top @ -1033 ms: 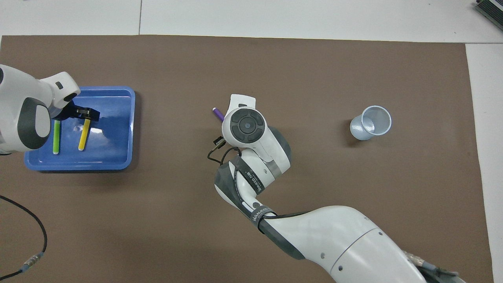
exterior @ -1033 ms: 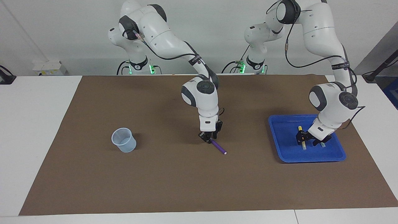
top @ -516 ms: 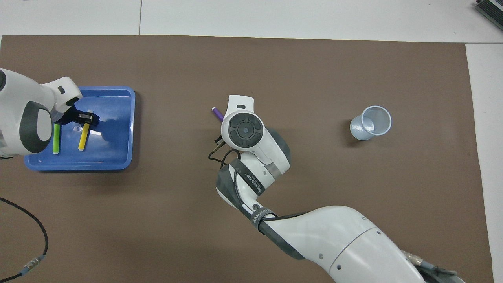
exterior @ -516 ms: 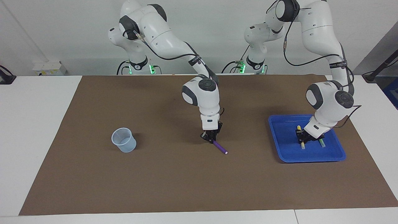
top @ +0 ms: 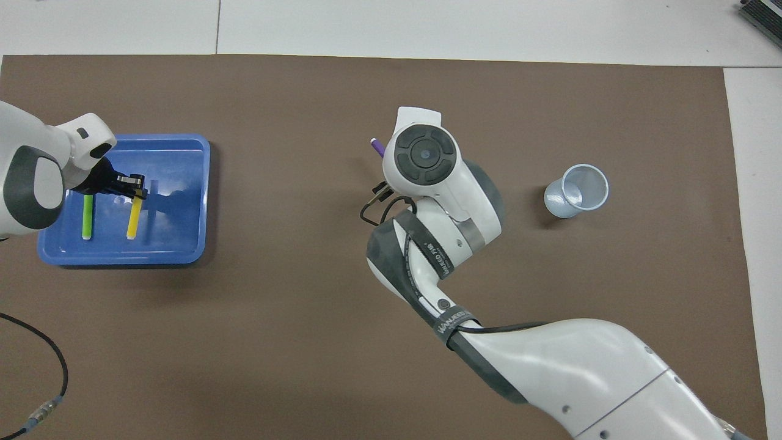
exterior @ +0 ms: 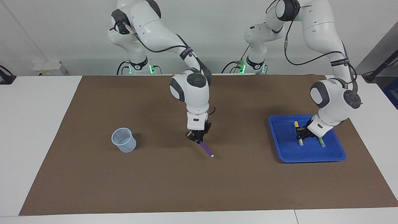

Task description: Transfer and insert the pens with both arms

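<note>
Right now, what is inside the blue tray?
In the blue tray lie a green pen and a yellow pen. The left gripper grips the yellow pen, covering part of it.

A: What stands on the brown mat (exterior: 174,186) of the surface?
B: Only the cup (exterior: 123,140) toward the right arm's end and the blue tray (exterior: 279,146) toward the left arm's end, well apart.
A: And between them?
B: The right tool (exterior: 196,137) hangs there, a purple pen (exterior: 206,148) slanting from it; open mat lies all round.
</note>
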`<state>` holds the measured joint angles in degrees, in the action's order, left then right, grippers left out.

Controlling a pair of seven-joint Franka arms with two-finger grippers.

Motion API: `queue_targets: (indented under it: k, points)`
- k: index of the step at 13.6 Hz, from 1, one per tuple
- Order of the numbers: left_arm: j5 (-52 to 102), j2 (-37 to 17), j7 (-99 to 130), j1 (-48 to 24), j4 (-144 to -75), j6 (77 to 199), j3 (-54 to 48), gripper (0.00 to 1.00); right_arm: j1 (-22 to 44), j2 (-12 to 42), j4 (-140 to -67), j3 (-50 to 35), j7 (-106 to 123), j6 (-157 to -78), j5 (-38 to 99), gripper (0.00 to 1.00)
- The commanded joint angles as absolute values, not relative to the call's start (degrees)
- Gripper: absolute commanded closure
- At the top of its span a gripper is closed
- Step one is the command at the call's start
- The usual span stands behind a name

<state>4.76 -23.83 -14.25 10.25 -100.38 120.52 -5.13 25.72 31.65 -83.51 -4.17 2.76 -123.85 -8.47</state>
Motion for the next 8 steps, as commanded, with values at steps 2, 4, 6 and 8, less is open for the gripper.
queue_targets:
  k: [2,4,6,8]
  points:
    - [8.4,-21.1,-12.4,9.5,-98.7,116.1,-5.3,1.00,20.0,25.2,-84.3,-5.1,10.4,-114.5,-9.1,1.00]
    - [8.3,-20.8,-10.6,8.4,-99.3,115.4,-5.1,1.00,15.7,22.7,-84.3,-5.3,18.5,-109.4,-8.3,1.00]
    - [8.7,-20.0,-3.4,8.0,-100.2,111.5,-5.5,1.00,11.5,20.6,-84.2,-5.3,24.9,-105.6,-6.8,1.00]
    - [10.9,-19.4,6.2,6.2,-100.2,106.9,-5.7,1.00,9.2,19.0,-84.1,-4.9,28.6,-103.0,-7.4,1.00]
